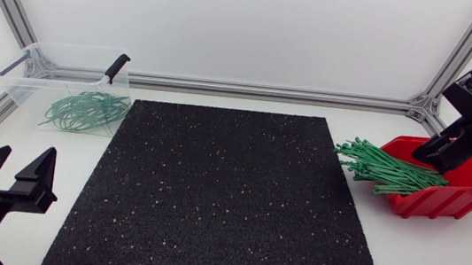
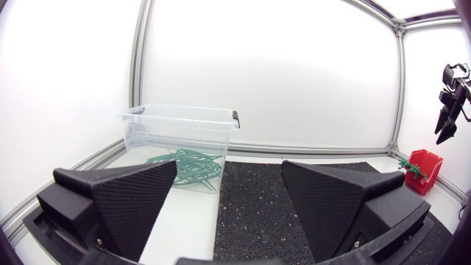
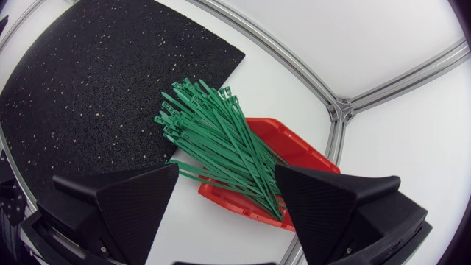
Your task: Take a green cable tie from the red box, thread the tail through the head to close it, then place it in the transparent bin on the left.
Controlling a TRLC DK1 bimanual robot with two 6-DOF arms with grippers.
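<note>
Ties (image 3: 213,136) lie under right gripper (image 3: 226,168), between its spread jaws.

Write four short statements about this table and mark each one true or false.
1. The right gripper is open above the loose green cable ties in the red plastic box. True.
2. The transparent plastic bin is empty. False: it holds closed green tie loops.
3. The left gripper is shut on a tie. False: it is open and holds nothing.
4. The loose ties stick out of the box toward the black speckled mat. True.
</note>
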